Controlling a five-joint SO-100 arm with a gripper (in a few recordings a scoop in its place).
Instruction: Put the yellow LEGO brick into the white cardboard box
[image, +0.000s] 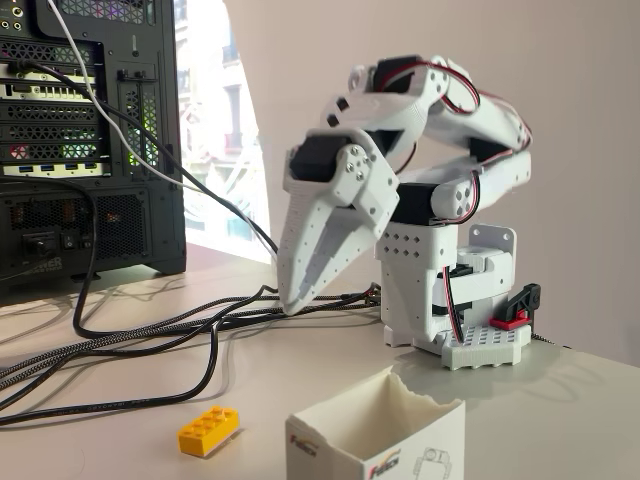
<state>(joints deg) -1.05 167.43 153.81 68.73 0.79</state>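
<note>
A pale, smooth counter (300, 380) spreads across the fixed view, matte and faintly glossy where window light falls on it. At the left stands a tall black computer tower (90, 150), its back panel all perforated metal grilles and ports, with braided and rubber cables (150, 340) trailing off it in loose curves over the counter.

The white arm (430, 150) sits folded up behind, made of printed plastic shells with black servo blocks and thin red and black wires looping between joints. Its foot is a white studded base plate (487, 345) with a small red and black clamp (518, 305) on it.

From the arm's wrist the fingers (292, 300) hang down as a long, tapering white wedge dotted with rows of small holes, the tip just above the cables. The two fingers lie pressed together to the point, clenched with nothing between them.

At the bottom edge stands the white cardboard box (375, 435), open at the top, its rim ragged and torn, a red and black logo and a grey line drawing on its side.

The yellow LEGO brick (209, 431) lies flat on the counter just left of the box, apart from it: glossy orange-yellow plastic with round studs up.
</note>
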